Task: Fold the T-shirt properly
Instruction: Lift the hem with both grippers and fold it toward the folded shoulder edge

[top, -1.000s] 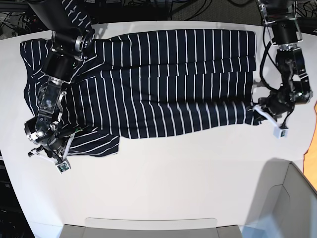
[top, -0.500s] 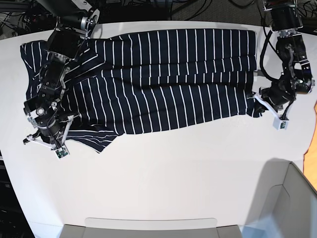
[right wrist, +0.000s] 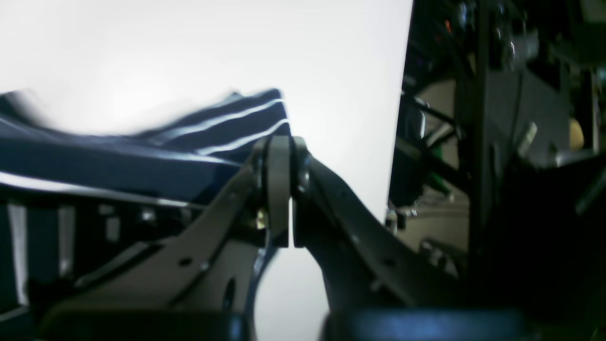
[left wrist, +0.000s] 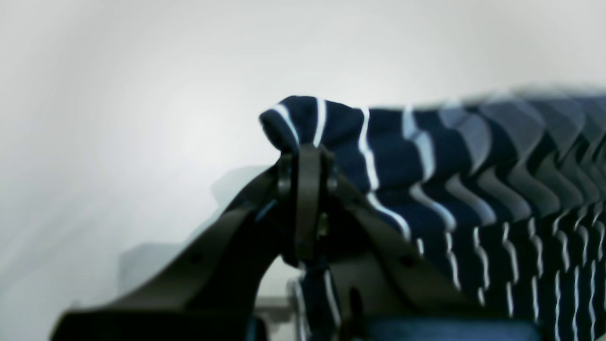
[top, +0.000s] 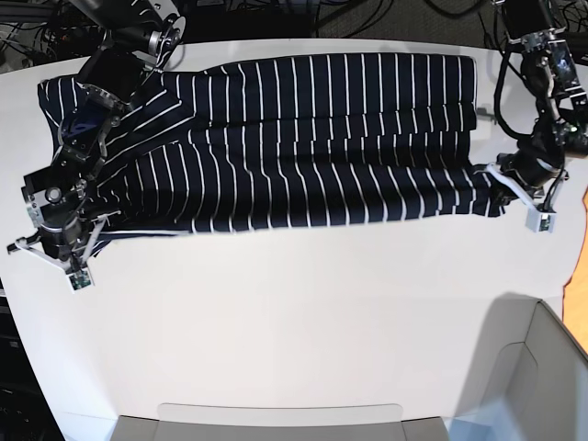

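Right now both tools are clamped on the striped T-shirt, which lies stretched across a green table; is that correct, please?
Not quite: the table is white, not green, as the base view shows. The rest holds: the left tool and the right tool are both clamped on the striped T-shirt, stretched across it.

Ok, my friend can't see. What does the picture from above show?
A striped dark T-shirt lies stretched sideways across a white table, pinched at each end of its near edge by a robot gripper: the left gripper at the picture's right, the right gripper at its left.
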Controlling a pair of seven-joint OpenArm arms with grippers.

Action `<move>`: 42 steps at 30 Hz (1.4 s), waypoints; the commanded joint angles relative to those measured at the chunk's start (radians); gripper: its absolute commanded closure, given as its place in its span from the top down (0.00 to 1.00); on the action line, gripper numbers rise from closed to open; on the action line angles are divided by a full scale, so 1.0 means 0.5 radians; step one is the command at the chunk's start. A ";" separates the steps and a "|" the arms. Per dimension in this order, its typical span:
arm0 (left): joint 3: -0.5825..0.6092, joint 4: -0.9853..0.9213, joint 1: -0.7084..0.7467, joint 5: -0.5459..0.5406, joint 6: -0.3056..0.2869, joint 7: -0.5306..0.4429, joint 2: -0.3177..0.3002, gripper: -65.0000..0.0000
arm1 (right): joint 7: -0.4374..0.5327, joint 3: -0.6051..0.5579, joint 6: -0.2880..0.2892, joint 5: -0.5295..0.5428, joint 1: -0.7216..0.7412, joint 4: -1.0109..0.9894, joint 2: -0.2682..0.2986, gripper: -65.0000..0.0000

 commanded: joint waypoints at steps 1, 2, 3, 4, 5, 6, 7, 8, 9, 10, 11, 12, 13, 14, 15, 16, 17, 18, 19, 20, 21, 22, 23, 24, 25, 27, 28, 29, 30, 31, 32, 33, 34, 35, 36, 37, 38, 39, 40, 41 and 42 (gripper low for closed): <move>-0.015 0.072 -0.030 -0.018 0.001 0.007 -0.032 0.00 | 0.020 0.011 0.022 -0.011 0.045 0.040 0.028 0.00; -0.015 0.099 -0.027 -0.018 0.001 0.028 -0.032 0.00 | 0.020 0.011 0.022 -0.011 0.045 0.040 0.031 0.00; -0.005 0.121 -0.027 -0.018 0.001 0.056 -0.028 0.00 | 0.020 0.014 0.022 -0.014 0.039 0.040 0.031 0.00; -0.002 0.142 -0.027 -0.018 0.001 0.077 -0.025 0.00 | 0.020 0.014 0.022 -0.014 0.012 0.046 0.031 0.00; 0.001 0.155 -0.024 -0.018 0.001 0.090 -0.022 0.00 | 0.020 0.014 0.022 -0.011 -0.016 0.064 0.031 0.00; -0.008 0.158 -0.024 -0.018 0.001 0.096 -0.004 0.00 | 0.020 0.011 0.022 -0.011 -0.034 0.092 0.028 0.00; -0.015 0.161 -0.018 -0.018 0.001 0.096 0.005 0.00 | 0.020 0.011 0.022 -0.011 -0.056 0.113 0.022 0.00; -0.018 0.161 0.004 -0.018 0.001 0.096 0.005 0.00 | 0.020 0.011 0.022 -0.011 -0.077 0.126 0.019 0.00; -0.018 0.164 0.031 -0.018 0.001 0.096 0.005 0.00 | 0.020 0.011 0.022 -0.008 -0.096 0.135 0.019 0.00; -0.018 0.164 0.053 -0.018 0.001 0.096 0.005 0.00 | 0.020 0.011 0.022 -0.005 -0.111 0.138 0.019 0.00; -0.018 0.164 0.071 -0.018 0.001 0.096 0.005 0.00 | 0.020 0.011 0.022 -0.008 -0.123 0.138 0.025 0.00; -0.018 0.164 0.089 -0.018 0.001 0.096 0.005 0.00 | 0.020 0.011 0.022 -0.008 -0.142 0.138 0.028 0.00; -0.018 0.164 0.114 -0.018 0.001 0.096 0.005 0.00 | 0.020 0.014 0.022 -0.008 -0.157 0.138 0.031 0.00; -0.018 0.164 0.145 -0.018 0.001 0.096 0.008 0.00 | 0.020 0.014 0.022 -0.011 -0.176 0.138 0.031 0.00; -0.018 0.164 0.175 -0.018 0.001 0.096 0.008 0.00 | 0.020 0.014 0.022 -0.011 -0.194 0.150 0.031 0.00; -0.018 0.164 0.203 -0.018 0.001 0.093 0.008 0.00 | 0.020 0.014 0.022 -0.011 -0.219 0.162 0.031 0.00; -0.018 0.164 0.221 -0.018 0.001 0.090 0.008 0.00 | 0.020 0.014 0.022 -0.008 -0.240 0.184 0.034 0.00; -0.018 0.164 0.246 -0.018 0.001 0.086 0.008 0.00 | 0.020 0.014 0.022 -0.005 -0.268 0.205 0.034 0.00; -0.018 0.164 0.267 -0.018 0.001 0.086 0.008 0.00 | 0.020 0.014 0.022 -0.005 -0.292 0.224 0.034 0.00; -0.018 0.167 0.292 -0.018 0.001 0.086 0.008 0.00 | 0.020 0.014 0.022 -0.002 -0.320 0.245 0.031 0.00; -0.018 0.182 0.310 -0.018 0.001 0.086 0.008 0.00 | 0.020 0.014 0.022 -0.002 -0.338 0.261 0.031 0.00; -0.018 0.207 0.332 -0.018 0.001 0.086 0.008 0.00 | 0.020 0.014 0.022 -0.002 -0.357 0.270 0.031 0.00; -0.018 0.250 0.353 -0.015 0.001 0.093 0.011 0.00 | 0.020 0.014 0.022 -0.002 -0.375 0.270 0.031 0.00; -0.021 0.293 0.381 -0.015 0.004 0.093 0.011 0.00 | 0.020 0.014 0.022 -0.002 -0.390 0.279 0.031 0.00; -0.021 0.327 0.403 -0.015 0.004 0.093 0.011 0.00 | 0.020 0.014 0.022 -0.002 -0.406 0.285 0.031 0.00; -0.021 0.376 0.452 -0.015 0.010 0.096 0.011 0.00 | 0.020 0.014 0.022 -0.002 -0.449 0.307 0.031 0.00; -0.021 0.382 0.479 -0.015 0.010 0.096 0.011 0.00 | 0.020 0.014 0.022 -0.002 -0.473 0.316 0.025 0.00; -0.021 0.382 0.498 -0.015 0.010 0.096 0.014 0.00 | 0.020 0.014 0.022 -0.002 -0.498 0.340 0.025 0.00; -0.021 0.382 0.516 -0.012 0.010 0.096 0.014 0.00 | 0.020 0.014 0.022 -0.002 -0.522 0.356 0.022 0.00; -0.021 0.382 0.538 -0.012 0.010 0.086 0.014 0.00 | 0.020 0.014 0.022 -0.002 -0.544 0.359 0.019 0.00; -0.021 0.382 0.556 -0.012 0.010 0.083 0.014 0.00 | 0.020 0.014 0.022 -0.002 -0.565 0.377 0.019 0.00; -0.021 0.388 0.574 -0.012 0.010 0.083 0.014 0.00 | 0.020 0.014 0.022 -0.002 -0.593 0.386 0.019 0.00; -0.021 0.391 0.593 -0.012 0.010 0.083 0.014 0.00 | 0.020 0.014 0.022 -0.002 -0.624 0.402 0.019 0.00; -0.021 0.391 0.611 -0.012 0.010 0.083 0.018 0.00 | 0.020 0.014 0.022 0.002 -0.651 0.417 0.019 0.00; -0.024 0.391 0.627 -0.012 0.010 0.083 0.018 0.00 | 0.020 0.017 0.022 0.002 -0.670 0.426 0.016 0.00; -0.027 0.391 0.639 -0.012 0.010 0.080 0.018 0.00 | 0.020 0.036 0.022 0.002 -0.688 0.436 0.016 0.00; -0.051 0.391 0.663 -0.015 0.010 0.080 0.018 0.00 | 0.023 0.066 0.022 0.002 -0.700 0.439 0.009 0.00; -0.073 0.391 0.682 -0.015 0.007 0.080 0.018 0.00 | 0.023 0.088 0.022 0.002 -0.703 0.439 -0.006 0.00; -0.094 0.391 0.703 -0.015 0.007 0.080 0.036 0.00 | 0.023 0.122 0.022 0.002 -0.703 0.439 -0.015 0.00; -0.119 0.391 0.716 -0.015 0.004 0.080 0.064 0.00 | 0.023 0.171 0.022 0.002 -0.700 0.442 -0.021 0.00; -0.153 0.394 0.731 -0.015 0.004 0.080 0.082 0.00 | 0.023 0.226 0.022 0.002 -0.694 0.442 -0.030 0.00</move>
